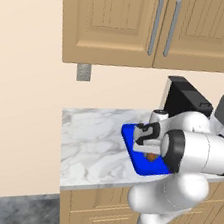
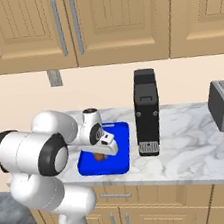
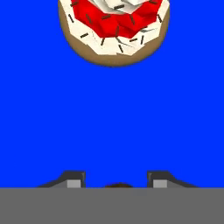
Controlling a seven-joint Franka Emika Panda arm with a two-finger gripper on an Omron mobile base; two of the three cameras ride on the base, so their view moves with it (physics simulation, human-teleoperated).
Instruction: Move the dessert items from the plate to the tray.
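In the left base view the white arm bends low over the flat bright blue rectangular tray [image 1: 130, 137], which lies on the grey-veined marble counter [image 1: 89, 141] near its front edge, and a small brown piece [image 1: 151, 157] shows under the gripper [image 1: 147, 148] at the tray's near end. In the right base view the same brown ball [image 2: 99, 157] sits beneath the gripper [image 2: 105, 150], left of the tall black coffee machine [image 2: 147, 111]. In the hand view the red-and-white frosted cupcake-like piece [image 3: 114, 30] already rests on the tray, and a sliver of the brown ball [image 3: 117, 186] shows between the two fingertips [image 3: 74, 179], which stand narrowly apart and seem to hold it. Judged from here, letting go carelessly could send the ball rolling toward the low rim or into the cupcake.
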